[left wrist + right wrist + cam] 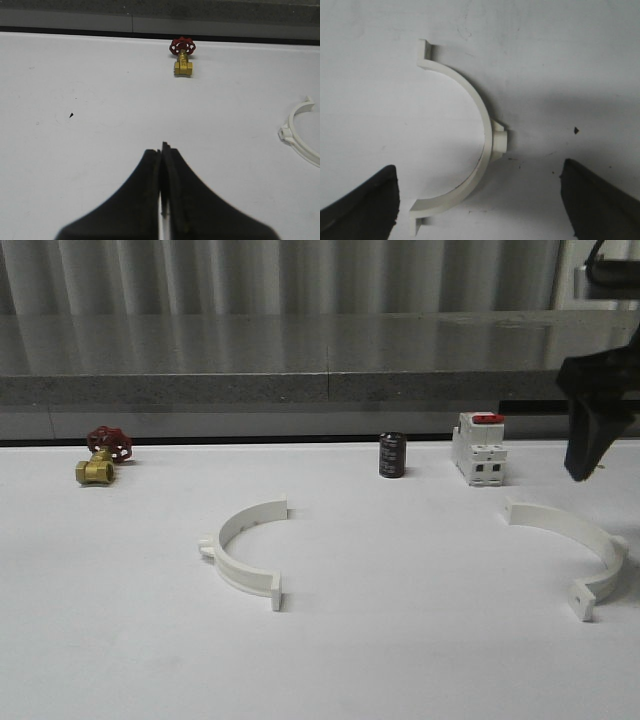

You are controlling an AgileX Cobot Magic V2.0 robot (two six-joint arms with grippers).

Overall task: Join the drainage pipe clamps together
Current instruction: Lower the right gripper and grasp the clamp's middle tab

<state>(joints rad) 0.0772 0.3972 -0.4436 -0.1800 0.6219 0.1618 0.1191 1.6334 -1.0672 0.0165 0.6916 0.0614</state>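
Two white half-ring drainage pipe clamps lie apart on the white table. One clamp (240, 523) rests left of centre and also appears in the left wrist view as a clamp (286, 133) off to the side. The other clamp (570, 527) lies at the right. My right gripper (585, 455) hangs just above and behind it. In the right wrist view that clamp (482, 117) lies below the open right gripper (480, 200), between the two spread fingers (370, 200) and untouched. My left gripper (162, 147) is shut on nothing above bare table.
A brass valve with a red handwheel (100, 455) sits at the back left, also seen as the valve (182, 57) ahead of the left gripper. A black cylinder (392, 455) and a white red-topped switch block (480, 448) stand at the back. A grey ledge (300, 390) bounds the table's far edge.
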